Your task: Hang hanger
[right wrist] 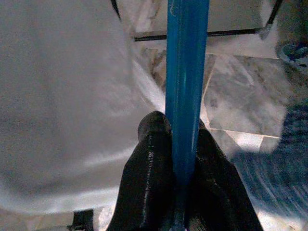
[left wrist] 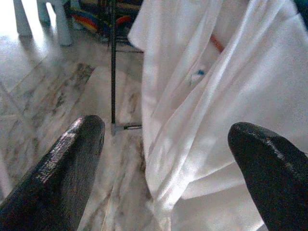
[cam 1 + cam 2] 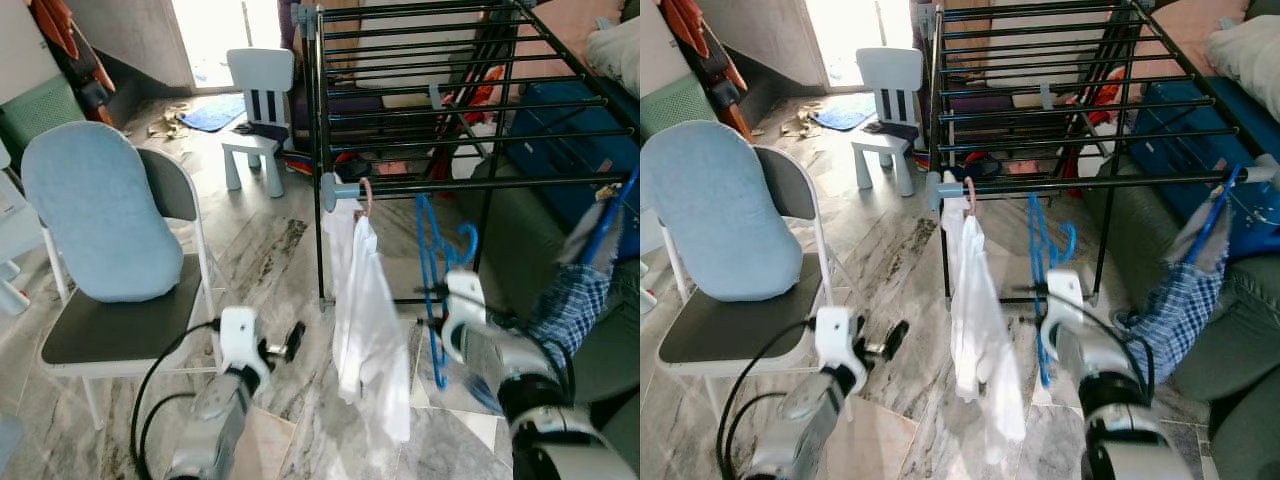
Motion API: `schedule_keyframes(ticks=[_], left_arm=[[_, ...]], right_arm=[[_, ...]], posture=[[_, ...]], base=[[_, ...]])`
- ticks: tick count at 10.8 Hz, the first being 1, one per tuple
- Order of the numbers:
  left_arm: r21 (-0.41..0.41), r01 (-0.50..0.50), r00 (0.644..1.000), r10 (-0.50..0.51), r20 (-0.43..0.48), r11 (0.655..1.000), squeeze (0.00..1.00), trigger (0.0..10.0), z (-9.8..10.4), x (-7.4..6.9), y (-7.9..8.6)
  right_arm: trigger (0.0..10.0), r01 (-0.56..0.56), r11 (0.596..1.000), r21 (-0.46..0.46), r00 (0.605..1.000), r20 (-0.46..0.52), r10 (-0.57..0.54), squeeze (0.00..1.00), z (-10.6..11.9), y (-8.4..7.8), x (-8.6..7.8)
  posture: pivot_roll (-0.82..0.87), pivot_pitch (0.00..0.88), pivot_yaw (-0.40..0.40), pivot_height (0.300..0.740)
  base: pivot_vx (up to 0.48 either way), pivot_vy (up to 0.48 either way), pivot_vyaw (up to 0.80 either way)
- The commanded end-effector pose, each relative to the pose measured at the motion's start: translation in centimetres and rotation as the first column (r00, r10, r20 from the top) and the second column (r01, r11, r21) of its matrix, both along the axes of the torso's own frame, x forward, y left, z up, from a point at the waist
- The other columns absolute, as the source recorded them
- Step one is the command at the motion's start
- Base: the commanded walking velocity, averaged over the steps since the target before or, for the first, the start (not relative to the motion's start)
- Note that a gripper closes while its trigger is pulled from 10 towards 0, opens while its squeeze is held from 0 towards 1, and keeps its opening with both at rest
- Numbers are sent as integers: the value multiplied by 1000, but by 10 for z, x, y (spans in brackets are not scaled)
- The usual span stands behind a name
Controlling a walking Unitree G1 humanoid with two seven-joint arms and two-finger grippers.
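A blue plastic hanger is held turned on its side below the front rail of the black drying rack, its hook under the rail and apart from it. My right gripper is shut on the hanger's lower part; in the right wrist view both black fingers clamp the blue bar. A white shirt on a pink hanger hangs from the rail just left of it. My left gripper is open low beside the shirt, its fingertips spread wide with the white cloth ahead.
A grey folding chair with a blue cushion stands at left. A small pale child's chair is behind it. A plaid shirt hangs at the rack's right corner over a dark sofa. The floor is marble tile.
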State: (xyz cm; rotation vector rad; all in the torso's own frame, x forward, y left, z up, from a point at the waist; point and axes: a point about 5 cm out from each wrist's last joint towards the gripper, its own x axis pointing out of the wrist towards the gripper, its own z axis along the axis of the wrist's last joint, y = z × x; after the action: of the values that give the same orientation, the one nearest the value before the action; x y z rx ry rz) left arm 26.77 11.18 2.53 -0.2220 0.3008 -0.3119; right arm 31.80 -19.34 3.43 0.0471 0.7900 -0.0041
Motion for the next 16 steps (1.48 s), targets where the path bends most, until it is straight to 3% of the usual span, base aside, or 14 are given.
schedule_keyframes(ticks=[1, 7, 8, 11, 12, 16], left_arm=[[-6, 12, 1000, -12, 1, 1000, 0, 10000, 1, 2, -1], [-37, 26, 1000, -26, 17, 999, 0, 10000, 5, 2, -3], [-39, 21, 1000, -20, 18, 999, 0, 10000, 5, 2, -2], [-39, 9, 1000, -9, 21, 999, 0, 10000, 6, 1, 2], [-36, 16, 1000, -16, 22, 999, 0, 10000, 7, 1, 2], [-31, 52, 998, -51, 30, 998, 0, 10000, 8, 3, -3]], right_arm=[[10000, 1, 1000, 2, 1000, 31, -1, 0, 6, 4, 4], [10000, 6, 1000, -24, 998, 65, -5, 0, 14, 4, 5], [10000, -13, 999, -36, 993, 119, 18, 0, 17, 5, 3], [10000, -20, 998, -60, 1000, -15, 19, 0, -24, 2, -51], [10000, -24, 998, -55, 999, -25, 22, 0, -28, 6, -62], [10000, -37, 995, -93, 999, -10, 37, 0, -25, 7, -71]], posture=[[-130, 0, 84, 740], [-125, 0, 78, 740], [-125, 0, 78, 740], [-134, 0, 83, 740], [-141, 0, 90, 740], [-158, 0, 101, 740]], base=[[0, 0, 0], [180, 0, 0], [270, 0, 0], [271, 0, 0], [266, 0, 0], [270, 0, 0]])
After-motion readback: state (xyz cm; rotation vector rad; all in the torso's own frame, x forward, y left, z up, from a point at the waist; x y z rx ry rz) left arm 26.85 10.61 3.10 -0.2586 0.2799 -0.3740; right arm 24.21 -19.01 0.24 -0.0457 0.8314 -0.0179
